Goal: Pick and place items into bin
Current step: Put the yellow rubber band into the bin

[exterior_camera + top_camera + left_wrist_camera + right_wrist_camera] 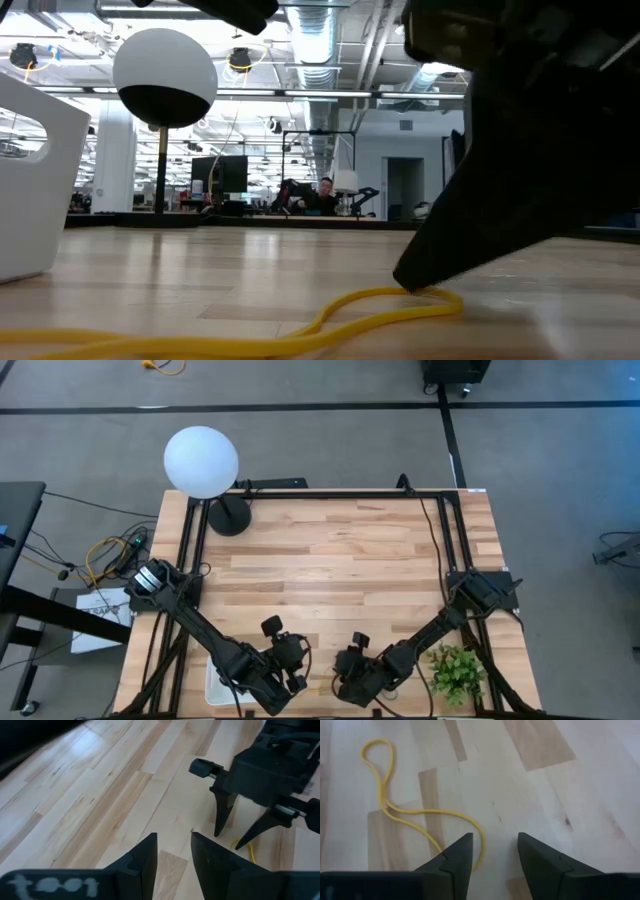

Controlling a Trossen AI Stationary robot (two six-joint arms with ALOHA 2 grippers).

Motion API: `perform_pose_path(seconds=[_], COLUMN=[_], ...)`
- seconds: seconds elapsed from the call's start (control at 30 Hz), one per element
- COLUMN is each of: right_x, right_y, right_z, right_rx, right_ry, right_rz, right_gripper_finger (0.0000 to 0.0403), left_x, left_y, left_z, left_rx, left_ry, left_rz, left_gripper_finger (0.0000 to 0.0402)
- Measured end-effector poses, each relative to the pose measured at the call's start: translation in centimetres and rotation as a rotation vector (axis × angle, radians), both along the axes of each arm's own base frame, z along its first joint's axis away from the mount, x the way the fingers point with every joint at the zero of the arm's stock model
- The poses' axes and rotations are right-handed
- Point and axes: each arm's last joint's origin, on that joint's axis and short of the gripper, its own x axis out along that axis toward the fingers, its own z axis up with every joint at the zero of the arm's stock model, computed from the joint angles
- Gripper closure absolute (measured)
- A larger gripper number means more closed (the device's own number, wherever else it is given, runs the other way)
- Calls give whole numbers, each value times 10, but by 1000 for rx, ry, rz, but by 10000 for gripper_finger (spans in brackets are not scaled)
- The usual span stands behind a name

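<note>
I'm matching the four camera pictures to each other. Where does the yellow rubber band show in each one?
High view: a thin sliver of the yellow rubber band at the bottom edge, between the two grippers.
Low view: it lies across the foreground, its loop under a dark fingertip.
Left wrist view: a short yellow piece beside the right gripper.
Right wrist view: most of the band, ahead of the open fingers.
Shared landmark: the wooden table.

Right gripper (pixel 492 851) low at table's near edge, jaws parted, left gripper (pixel 174 851) beside it
</note>
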Motion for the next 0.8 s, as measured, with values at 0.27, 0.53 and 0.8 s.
perform_pose_path(seconds=[0.27, 0.53, 0.8], right_x=[2, 4, 8], right_y=[-2, -1, 0], right_z=[-1, -7, -20], right_rx=[33, 32, 64], right_ry=[13, 10, 21], right_rz=[5, 1, 6], right_gripper_finger=[278, 283, 375], left_x=[0, 0, 0], left_y=[-1, -1, 0], left_z=[0, 0, 0], left_rx=[-11, -13, -37], left_ry=[-2, -3, -10], left_rz=[3, 4, 24], left_gripper_finger=[292, 292, 292])
